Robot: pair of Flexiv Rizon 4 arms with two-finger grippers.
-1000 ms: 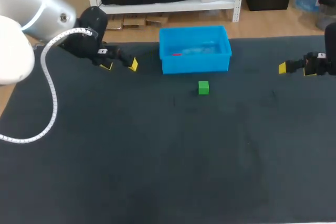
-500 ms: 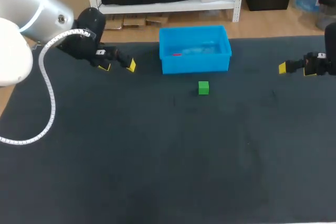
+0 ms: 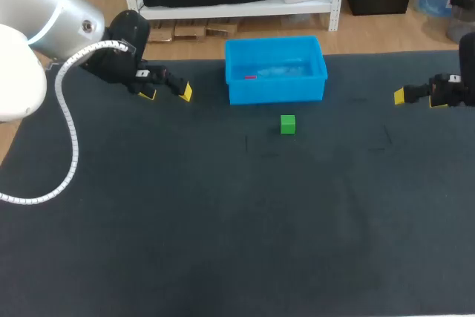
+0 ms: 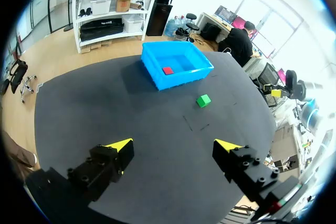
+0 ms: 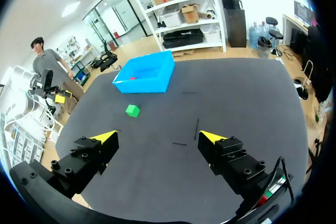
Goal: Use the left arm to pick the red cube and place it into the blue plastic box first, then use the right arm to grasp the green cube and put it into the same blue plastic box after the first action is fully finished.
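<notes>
The blue plastic box stands at the table's far middle. A red cube lies inside it near its left wall; in the left wrist view the red cube rests on the floor of the box. A green cube sits on the mat just in front of the box. My left gripper hovers left of the box, open and empty. My right gripper is far to the right, open and empty. In the right wrist view the green cube and the box lie well ahead of my right gripper.
A dark mat covers the whole table. In the left wrist view my left gripper stands over bare mat, with the green cube far ahead of it. Thin marks lie on the mat near the green cube.
My left gripper has drifted slightly to the left, away from the box. The right arm, both cubes and the box have stayed put.
</notes>
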